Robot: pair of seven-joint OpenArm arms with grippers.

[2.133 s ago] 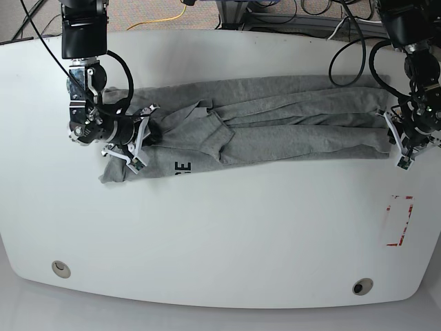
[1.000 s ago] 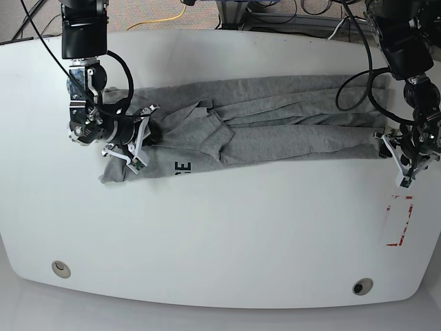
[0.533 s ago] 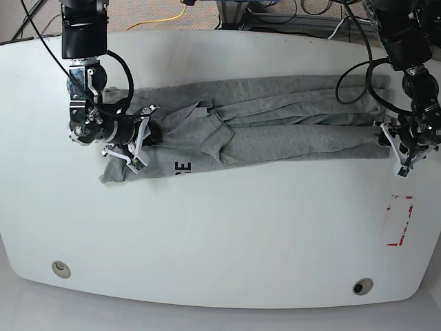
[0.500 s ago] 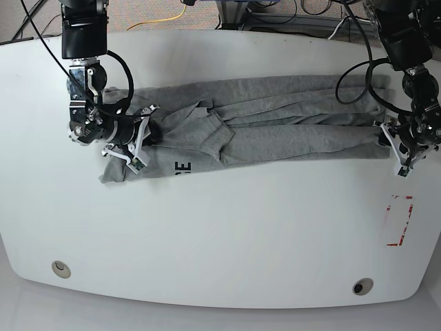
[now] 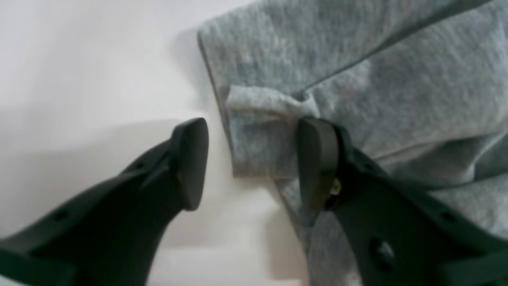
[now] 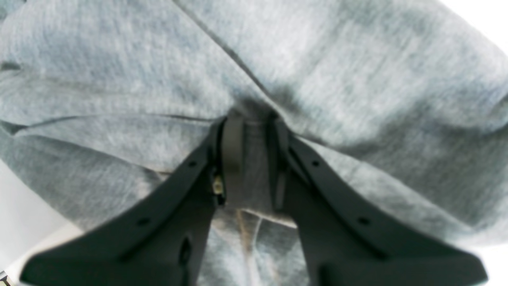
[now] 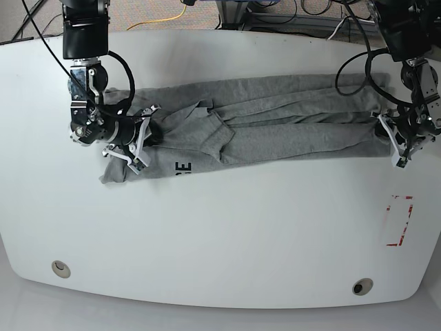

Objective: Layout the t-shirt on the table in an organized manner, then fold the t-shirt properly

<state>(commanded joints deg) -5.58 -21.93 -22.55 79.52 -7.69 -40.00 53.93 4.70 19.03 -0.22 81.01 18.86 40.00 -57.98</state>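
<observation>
Base view, item one: t-shirt (image 7: 262, 124), heather grey, bunched into a long band across the upper half of the white worktop (image 7: 227, 234), running from 9 o'clock to 3 o'clock; black lettering shows only at its lower edge toward 8 o'clock.

Item two: right gripper (image 6: 250, 159), at the 9 o'clock end of the band. Its fingers are closed on a pinch of grey cloth, seen plainly from the right wrist.

Item three: left gripper (image 5: 254, 159), at the 3 o'clock end. Its fingers stand apart, one over bare worktop, the other pressed onto the cloth, with a small folded tab of hem between them; nothing is held.

Risks, as judged. If the left fingers close as they stand, they may catch only that tab, or one layer of several, and the hem would slip free on the first pull. With the right end clamped, a hard pull from either end would likely drag the whole band sideways rather than open it. The overlapping folds near the middle may tighten into creases instead of spreading.

Not made out: how many layers sit in the right grip; where collar and sleeves lie within the bunch; the rest of the print, folded under. Wrist views are soft-focused and cropped close, and the base view shows the fingertips too small to read.
</observation>
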